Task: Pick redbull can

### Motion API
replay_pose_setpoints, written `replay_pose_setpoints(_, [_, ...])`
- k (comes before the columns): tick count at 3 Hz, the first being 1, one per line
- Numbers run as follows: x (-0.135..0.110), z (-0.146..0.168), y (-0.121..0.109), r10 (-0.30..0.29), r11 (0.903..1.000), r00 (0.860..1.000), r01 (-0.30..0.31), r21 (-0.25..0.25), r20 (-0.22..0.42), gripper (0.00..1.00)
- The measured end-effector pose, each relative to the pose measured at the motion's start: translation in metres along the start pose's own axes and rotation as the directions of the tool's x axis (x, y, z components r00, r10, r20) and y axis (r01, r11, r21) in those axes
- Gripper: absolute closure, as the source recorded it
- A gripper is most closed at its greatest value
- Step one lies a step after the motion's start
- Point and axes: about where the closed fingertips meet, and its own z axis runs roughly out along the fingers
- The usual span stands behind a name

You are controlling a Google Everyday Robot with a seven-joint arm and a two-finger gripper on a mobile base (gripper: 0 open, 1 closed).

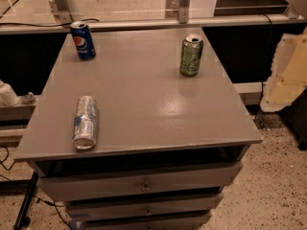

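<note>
The redbull can (85, 122), slim and silver with blue patches, lies on its side near the front left of the grey table top (153, 104), its end pointing toward the front edge. My gripper (284, 75) shows only as a cream-white shape at the right edge of the view, off the table's right side and far from the can. Nothing is seen held in it.
A dark blue Pepsi can (83, 40) stands upright at the back left of the table. A green can (191, 55) stands upright at the back right. Drawers (144, 188) sit below the top. A rail with posts (182, 4) runs behind the table.
</note>
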Motion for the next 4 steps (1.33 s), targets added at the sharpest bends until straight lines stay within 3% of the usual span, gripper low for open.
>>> replay_pose_setpoints(2, [-0.007,0.001,0.003,-0.019,0.9998,0.999,0.019,-0.004,0.029,0.00])
replay_pose_setpoints(4, [-0.038,0.014,0.007,-0.186,0.9825,0.973,0.185,0.017,0.135,0.00])
